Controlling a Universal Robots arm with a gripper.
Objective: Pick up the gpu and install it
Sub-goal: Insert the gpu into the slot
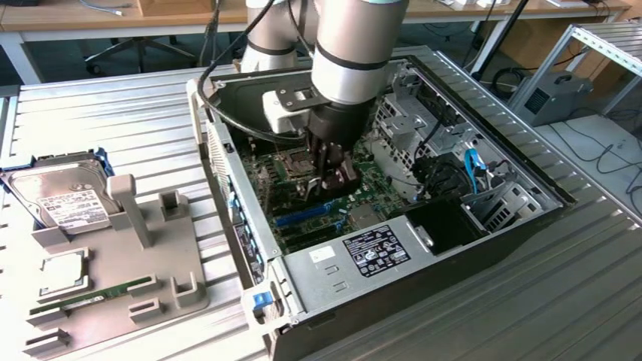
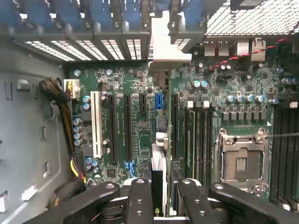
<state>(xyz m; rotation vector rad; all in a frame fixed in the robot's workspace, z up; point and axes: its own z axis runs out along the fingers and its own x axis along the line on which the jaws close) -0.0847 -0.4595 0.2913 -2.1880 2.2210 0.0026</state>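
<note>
Computer case (image 1: pixel 522 218): open, lying on the ribbed metal bench (image 1: pixel 120 120).
Motherboard (image 2: pixel 140 154): green, inside the case, several long slots.
Gripper (image 1: pixel 336 177): lowered into the case above the motherboard; jaws part closed on the gpu.
Gpu (image 2: pixel 158 186): thin dark card, held edge-on between the fingers (image 2: pixel 140 200), over the slots.
Holder tray (image 1: pixel 120 278): grey, at the exterior view's left; on it a hard drive (image 1: pixel 65 199) and a green memory stick (image 1: pixel 90 295).
</note>
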